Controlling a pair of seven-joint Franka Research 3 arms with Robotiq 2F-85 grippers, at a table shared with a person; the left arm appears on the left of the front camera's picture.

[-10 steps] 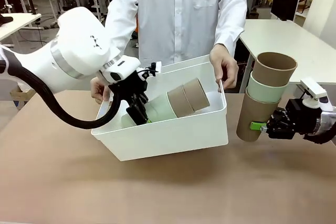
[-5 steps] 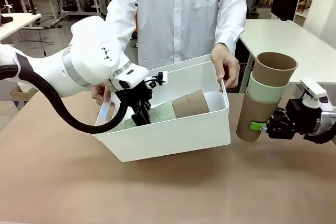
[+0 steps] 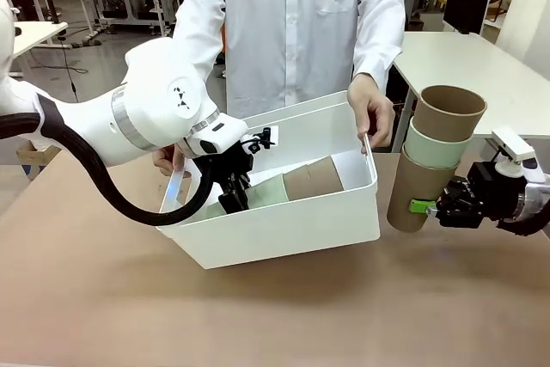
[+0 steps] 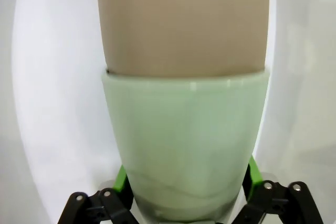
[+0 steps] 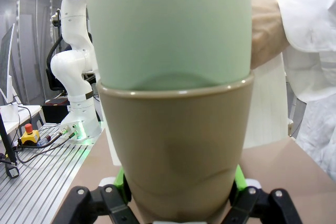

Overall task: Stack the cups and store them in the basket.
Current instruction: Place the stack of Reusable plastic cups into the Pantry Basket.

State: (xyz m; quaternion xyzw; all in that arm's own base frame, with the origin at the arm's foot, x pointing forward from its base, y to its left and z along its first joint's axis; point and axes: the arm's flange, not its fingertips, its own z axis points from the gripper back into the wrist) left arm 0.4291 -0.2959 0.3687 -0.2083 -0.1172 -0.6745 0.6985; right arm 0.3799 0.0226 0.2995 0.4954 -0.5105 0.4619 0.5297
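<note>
The white basket point(image 3: 284, 234) sits mid-table, tipped toward me and held at both ends by the person's hands point(image 3: 371, 109). Inside it a stack of cups lies on its side, a mint cup point(image 3: 268, 191) with a tan one point(image 3: 314, 180) nested in it. My left gripper point(image 3: 232, 199) reaches into the basket at the mint cup's base. In the left wrist view the left gripper point(image 4: 186, 203) has a green pad on either side of that mint cup point(image 4: 184, 145); contact is unclear. Right of the basket my right gripper point(image 3: 423, 207) is shut on the bottom tan cup point(image 5: 176, 145) of an upright stack point(image 3: 438, 156).
The person in a white coat stands at the far side, right behind the basket. Brown tabletop point(image 3: 258, 315) lies bare in front of the basket. White tables point(image 3: 481, 66) stand behind on the right.
The stack in the basket has sunk lower and now lies flatter on the bottom. My left arm has shifted slightly right with it. The right arm and its stack have not moved.
</note>
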